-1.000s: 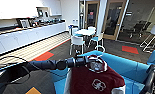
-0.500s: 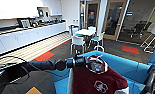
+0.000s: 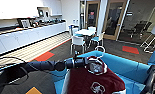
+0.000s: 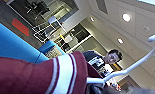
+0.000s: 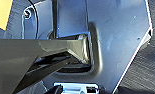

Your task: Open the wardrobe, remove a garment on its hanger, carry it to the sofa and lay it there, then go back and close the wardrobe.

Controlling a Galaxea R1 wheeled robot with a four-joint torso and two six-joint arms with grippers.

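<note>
Jacket (image 3: 93,81) w/ white hanger (image 3: 101,50) is out of the wardrobe and right at the blue sofa (image 3: 128,66), so open + take-out + carry look done. It hangs in front of the sofa, hook up, collar near the left pincer (image 3: 86,62) at the end of the dark left arm reaching in across the head view. Pincer seems to be pinching the hanger neck, but fingers are hid by the collar, so can't tell for sure. Not laid flat yet, judging by how it hangs. Left wrist view: striped collar and hanger arm close up. Right pincer: can't tell its state. Left to do: lay it down, go back, shut the wardrobe.
</note>
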